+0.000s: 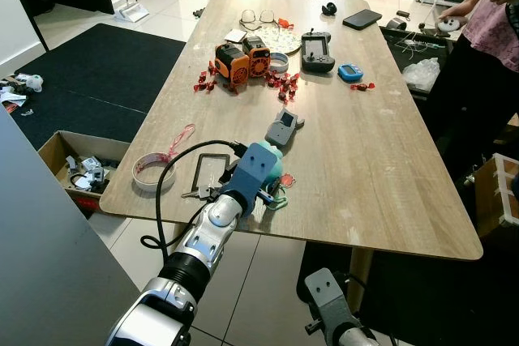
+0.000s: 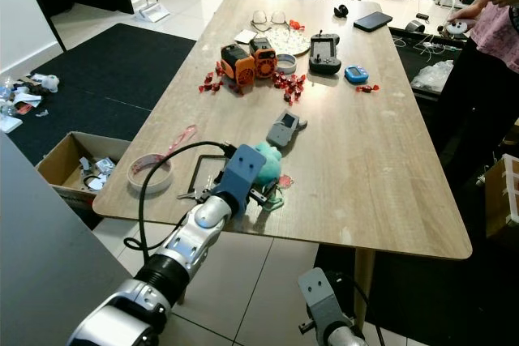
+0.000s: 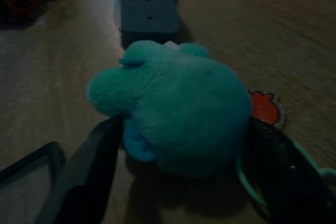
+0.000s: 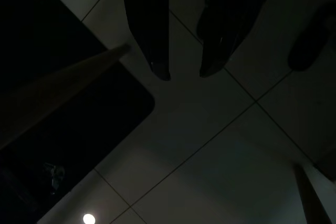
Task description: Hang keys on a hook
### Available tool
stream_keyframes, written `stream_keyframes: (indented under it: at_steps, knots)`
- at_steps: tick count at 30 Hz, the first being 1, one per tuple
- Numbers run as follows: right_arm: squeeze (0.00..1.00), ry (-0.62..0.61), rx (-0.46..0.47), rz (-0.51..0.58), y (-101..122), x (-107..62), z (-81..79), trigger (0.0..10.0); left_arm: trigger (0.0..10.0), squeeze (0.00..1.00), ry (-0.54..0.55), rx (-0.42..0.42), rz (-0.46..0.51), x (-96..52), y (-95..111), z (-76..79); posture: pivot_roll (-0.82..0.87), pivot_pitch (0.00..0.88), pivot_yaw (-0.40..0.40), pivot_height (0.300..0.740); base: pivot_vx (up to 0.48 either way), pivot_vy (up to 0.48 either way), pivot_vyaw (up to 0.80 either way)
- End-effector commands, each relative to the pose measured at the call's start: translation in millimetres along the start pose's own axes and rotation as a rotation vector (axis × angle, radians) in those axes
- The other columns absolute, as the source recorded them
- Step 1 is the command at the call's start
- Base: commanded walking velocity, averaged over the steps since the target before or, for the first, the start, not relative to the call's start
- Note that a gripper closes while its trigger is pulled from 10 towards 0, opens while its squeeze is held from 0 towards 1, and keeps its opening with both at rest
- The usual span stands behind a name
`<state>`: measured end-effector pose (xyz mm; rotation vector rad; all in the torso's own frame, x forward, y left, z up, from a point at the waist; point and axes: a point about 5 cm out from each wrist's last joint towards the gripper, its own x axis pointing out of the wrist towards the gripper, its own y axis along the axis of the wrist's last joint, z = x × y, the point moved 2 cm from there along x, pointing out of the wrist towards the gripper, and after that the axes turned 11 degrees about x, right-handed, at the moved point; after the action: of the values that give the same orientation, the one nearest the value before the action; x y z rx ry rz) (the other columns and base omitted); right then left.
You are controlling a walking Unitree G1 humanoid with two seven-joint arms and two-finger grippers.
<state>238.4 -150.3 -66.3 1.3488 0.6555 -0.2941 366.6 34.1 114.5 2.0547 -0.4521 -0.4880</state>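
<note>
A teal plush keychain (image 3: 178, 103) lies on the wooden table (image 1: 365, 160) near its front edge. A small red charm (image 3: 265, 107) and a green ring (image 1: 278, 202) are attached to it. Metal keys (image 1: 193, 194) lie just left of my left wrist. My left gripper (image 3: 184, 124) is open and low over the table, one black finger (image 3: 84, 182) on each side of the plush. A black rectangular wire frame (image 1: 212, 169) lies beside it. The right gripper (image 4: 184, 72) hangs idle over the tiled floor, fingers close together with nothing between them.
A grey device (image 1: 284, 128) lies just beyond the plush. A tape roll (image 1: 154, 172) sits at the front left. Orange gadgets (image 1: 242, 61), red sweets, a controller (image 1: 316, 50) and a phone (image 1: 362, 19) are farther back. A person (image 1: 495, 22) stands at the right. A cardboard box (image 1: 73, 168) is on the floor.
</note>
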Motion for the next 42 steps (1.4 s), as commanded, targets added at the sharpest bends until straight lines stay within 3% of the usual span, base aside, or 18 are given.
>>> stream_keyframes:
  at_steps: [1, 16, 24, 25, 26, 30, 32, 35, 37, 38, 39, 40, 41, 42]
  knots:
    - [0.0, 0.004, 0.001, -0.042, -12, -3.6, -2.0, 10.0, 0.0, 0.0, -0.059, -0.016, -0.077, -5.4, -21, 12.8, 0.05, 0.125, -0.011, 0.74, 0.0, 0.0, 0.0]
    - [0.0, 0.002, -0.001, -0.044, -12, -4.0, -1.6, 10.0, 0.0, 0.0, -0.065, -0.061, -0.03, -5.8, -15, 7.8, 0.05, 0.126, -0.012, 0.74, 0.0, 0.0, 0.0]
    - [0.0, 0.001, -0.001, -0.043, -12, -3.9, -1.3, 10.0, 0.0, 0.0, -0.147, -0.136, 0.045, -12.9, -10, 11.5, 0.05, 0.124, -0.011, 0.74, 0.0, 0.0, 0.0]
    - [0.0, 0.001, 0.0, -0.041, -11, -3.8, -1.0, 10.0, 0.0, 0.0, -0.209, -0.162, 0.084, -16.7, -6, 15.3, 0.04, 0.123, -0.01, 0.74, 0.0, 0.0, 0.0]
    - [0.0, -0.001, 0.001, -0.038, -11, -3.7, -0.3, 10.0, 0.0, 0.0, -0.356, -0.221, 0.174, -29.3, 2, 22.4, 0.04, 0.121, -0.01, 0.74, 0.0, 0.0, 0.0]
    - [0.0, -0.002, 0.001, -0.038, -11, -3.9, 0.7, 10.0, 0.0, 0.0, -0.482, -0.243, 0.234, -43.4, 7, 27.0, 0.04, 0.12, -0.011, 0.74, 0.0, 0.0, 0.0]
    - [0.0, -0.003, -0.001, -0.039, -12, -4.3, 1.5, 10.0, 0.0, 0.0, -0.604, -0.278, 0.289, -63.0, 10, 27.7, 0.04, 0.118, -0.015, 0.74, 0.0, 0.0, 0.0]
    - [0.0, -0.003, -0.002, -0.04, -12, -4.4, 1.8, 10.0, 0.0, 0.0, -0.643, -0.304, 0.317, -71.4, 12, 26.3, 0.04, 0.116, -0.017, 0.74, 0.0, 0.0, 0.0]
    - [0.0, -0.002, -0.005, -0.041, -12, -4.5, 2.3, 10.0, 0.0, 0.0, -0.74, -0.368, 0.369, -92.4, 16, 20.9, 0.04, 0.115, -0.023, 0.74, 0.0, 0.0, 0.0]
    - [0.0, -0.001, -0.006, -0.041, -12, -4.4, 2.6, 10.0, 0.0, 0.0, -0.822, -0.37, 0.365, -107.0, 14, 21.1, 0.04, 0.114, -0.025, 0.74, 0.0, 0.0, 0.0]
    - [0.0, -0.001, -0.006, -0.041, -12, -4.4, 2.6, 10.0, 0.0, 0.0, -0.822, -0.37, 0.365, -107.0, 14, 21.1, 0.04, 0.114, -0.025, 0.74, 0.0, 0.0, 0.0]
    - [0.0, 0.0, -0.007, -0.041, -11, -4.3, 2.8, 10.0, 0.0, 0.0, -0.89, -0.359, 0.349, -118.5, 12, 22.6, 0.04, 0.113, -0.026, 0.74, 0.0, 0.0, 0.0]
    - [0.0, 0.0, -0.009, -0.041, -11, -4.2, 3.2, 10.0, 0.0, 0.0, -0.957, -0.304, 0.282, -130.2, 1, 26.0, 0.05, 0.112, -0.027, 0.74, 0.0, 0.0, 0.0]
    - [0.0, 0.0, -0.009, -0.041, -11, -4.2, 3.2, 10.0, 0.0, 0.0, -0.957, -0.304, 0.282, -130.2, 1, 26.0, 0.05, 0.112, -0.027, 0.74, 0.0, 0.0, 0.0]
